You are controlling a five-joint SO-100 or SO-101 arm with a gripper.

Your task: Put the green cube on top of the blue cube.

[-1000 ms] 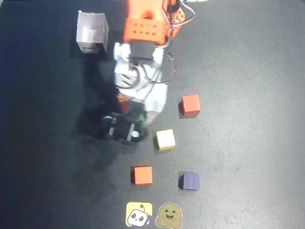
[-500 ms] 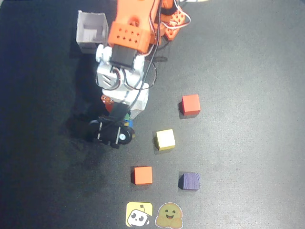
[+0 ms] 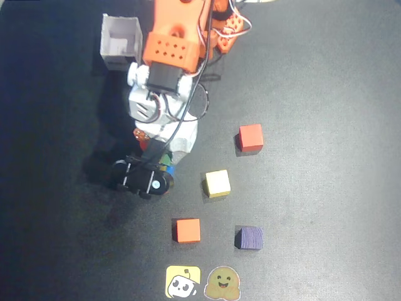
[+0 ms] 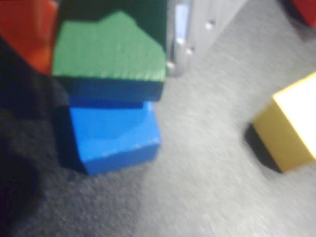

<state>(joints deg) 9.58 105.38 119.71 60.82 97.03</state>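
Observation:
In the wrist view the green cube (image 4: 108,54) sits between an orange finger (image 4: 24,29) on the left and a grey finger (image 4: 185,29) on the right, so my gripper (image 4: 106,47) is shut on it. Directly under it lies the blue cube (image 4: 113,136), its top edge meeting the green cube's underside; I cannot tell whether they touch. In the overhead view the gripper (image 3: 161,160) is left of the yellow cube, and the arm hides nearly all of both cubes: only a green sliver (image 3: 165,157) and a blue corner (image 3: 170,168) show.
Yellow cube (image 3: 217,183) (image 4: 291,128) lies close on the right. A red cube (image 3: 250,137), an orange cube (image 3: 187,230) and a purple cube (image 3: 250,237) lie further off. A white open box (image 3: 120,41) stands at the top left. Two stickers (image 3: 183,281) lie at the bottom edge.
In the overhead view the arm has swung to the left with the green cube in the gripper. The other cubes have not moved.

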